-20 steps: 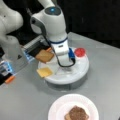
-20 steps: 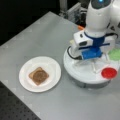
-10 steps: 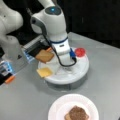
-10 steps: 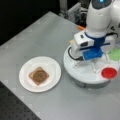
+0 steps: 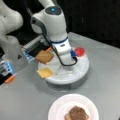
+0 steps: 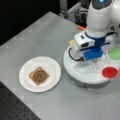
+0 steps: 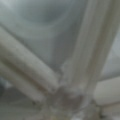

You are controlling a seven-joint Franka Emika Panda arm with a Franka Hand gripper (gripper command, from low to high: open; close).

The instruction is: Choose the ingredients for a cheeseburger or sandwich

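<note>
The gripper [image 6: 87,65] is hanging low over the white sectioned round tray's [image 5: 82,71] centre; whether its jaws are wide or narrow, I cannot tell. A brown toast square topped by a dark round patty [image 6: 38,75] is lying on the white paper plate [image 6: 25,83].

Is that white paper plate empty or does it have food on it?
Not empty: the paper plate holds toast topped by a dark patty.

white sectioned tray [image 6: 75,75] — on grey table [image 6: 37,37] | white paper plate [image 6: 25,82] — near tray
</note>
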